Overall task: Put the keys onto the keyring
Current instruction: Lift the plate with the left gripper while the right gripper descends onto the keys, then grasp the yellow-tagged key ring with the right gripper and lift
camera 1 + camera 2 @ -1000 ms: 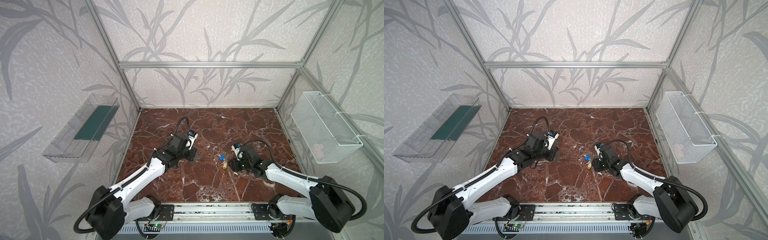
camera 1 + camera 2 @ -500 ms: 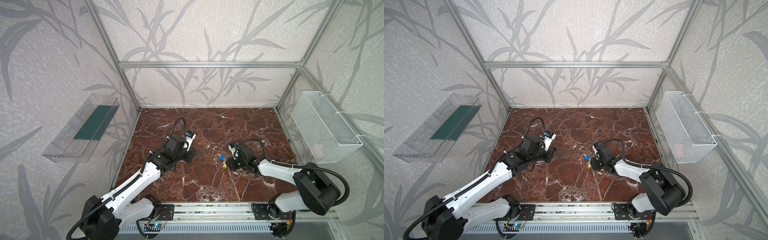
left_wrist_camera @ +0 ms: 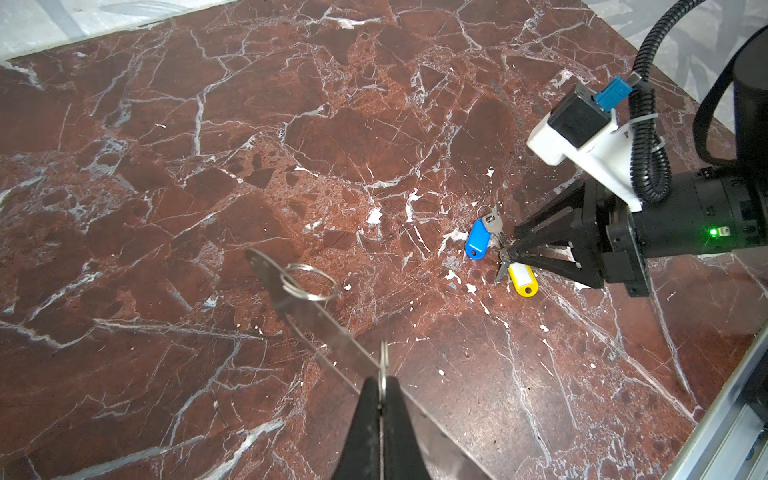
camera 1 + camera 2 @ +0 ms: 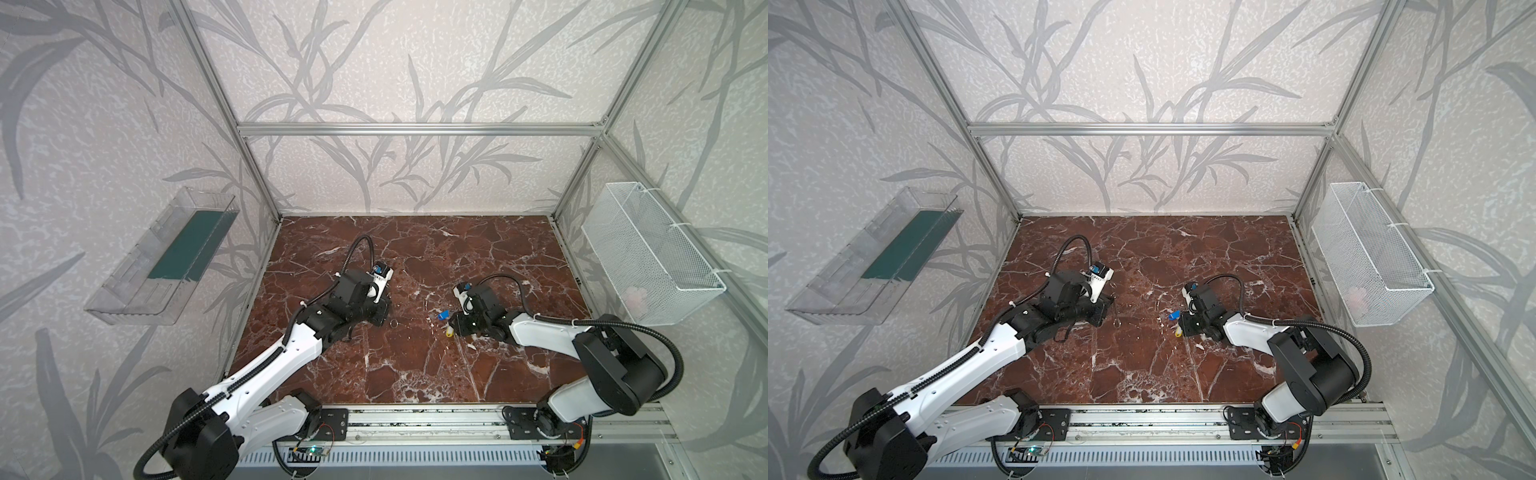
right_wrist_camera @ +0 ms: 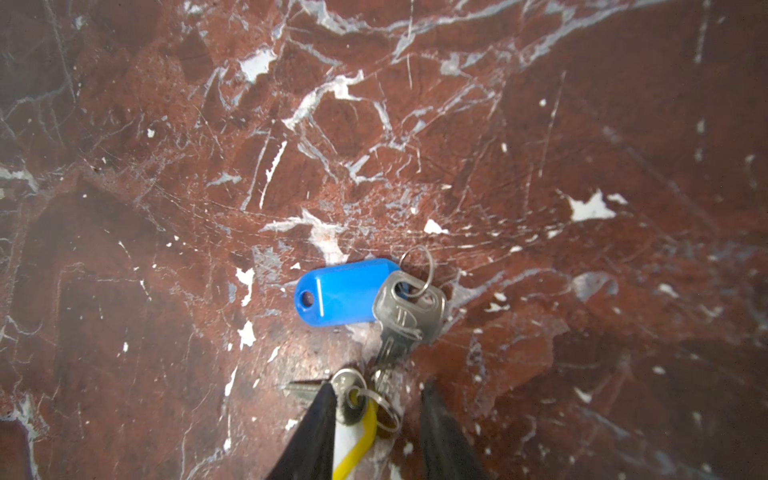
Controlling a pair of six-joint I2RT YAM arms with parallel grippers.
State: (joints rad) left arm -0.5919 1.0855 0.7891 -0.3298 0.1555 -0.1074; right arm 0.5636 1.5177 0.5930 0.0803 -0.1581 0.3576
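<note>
Step in hand: the yellow key [image 3: 523, 279] is judged to be the one picked from the desk [image 3: 208, 166] by the right hand [image 5: 379, 388]; no threading is begun.
Right hand: fingers are apart, set either side of the yellow tag's small ring and metal head; one finger touches them, the other stands clear.
Left hand [image 3: 380, 390]: fingers are pressed together on the keyring [image 3: 384, 361], a thin wire ring seen edge-on and held low over the desk, well apart from the yellow key.
Blue key [image 5: 345, 293]: it is laid flat just beside the yellow one, its blade running in toward the right fingertips.
Best done: the grip should be closed on the yellow key's metal alone, so that the blue blade is not pinched with it; a skid on the smooth stone is to be expected.
Arm pose: both forearms are stretched low, tips facing across the middle.
Unclear: another ring over a pale strip is seen beyond the left fingertips; whether it is real or reflected cannot be told.
</note>
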